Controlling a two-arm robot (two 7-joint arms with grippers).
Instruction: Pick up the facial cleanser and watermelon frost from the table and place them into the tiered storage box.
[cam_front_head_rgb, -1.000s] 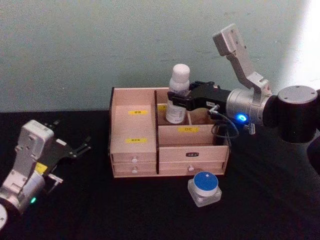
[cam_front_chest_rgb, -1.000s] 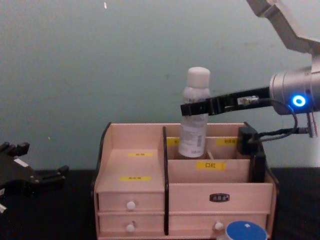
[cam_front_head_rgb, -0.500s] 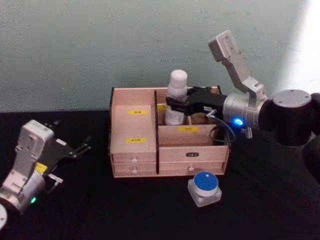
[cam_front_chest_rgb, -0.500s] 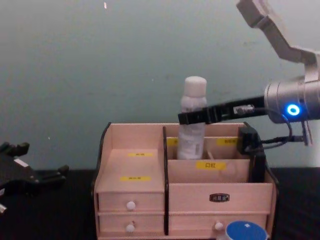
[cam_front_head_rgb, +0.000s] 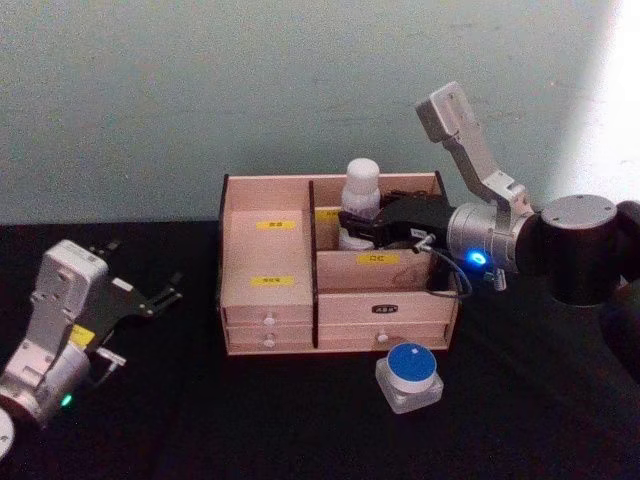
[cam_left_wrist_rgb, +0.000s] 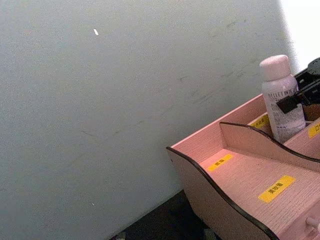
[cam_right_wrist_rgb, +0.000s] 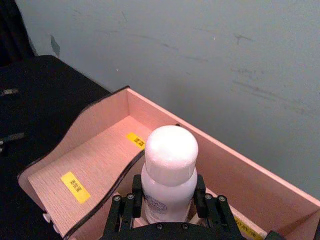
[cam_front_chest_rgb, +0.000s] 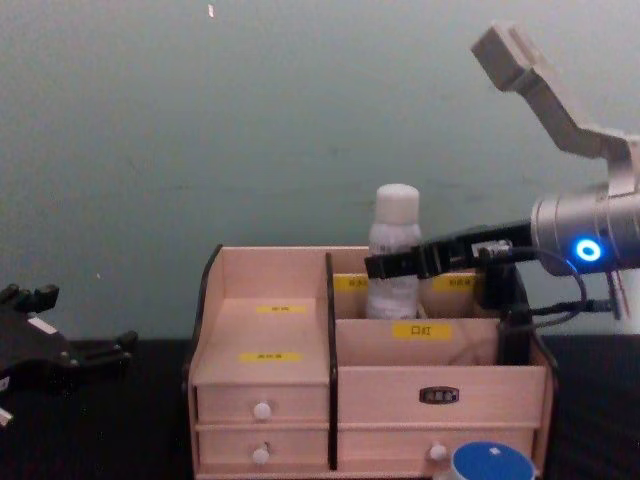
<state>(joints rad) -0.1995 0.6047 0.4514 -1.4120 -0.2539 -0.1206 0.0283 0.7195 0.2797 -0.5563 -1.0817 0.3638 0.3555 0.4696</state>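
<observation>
Now, bottle (cam_front_head_rgb: 361, 195): upright in my right end effector's (cam_front_head_rgb: 352, 222) clamp, low in the box's (cam_front_head_rgb: 270, 310) back compartment, to stand.
Left end effector (cam_front_head_rgb: 140, 270): wide, idle, bench's (cam_front_head_rgb: 200, 420) left edge.

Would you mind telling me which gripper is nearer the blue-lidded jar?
Right. The right gripper grips the white bottle in the tiered storage box's rear compartment, behind the blue-lidded jar; the left gripper rests far off, left of the box.
</observation>
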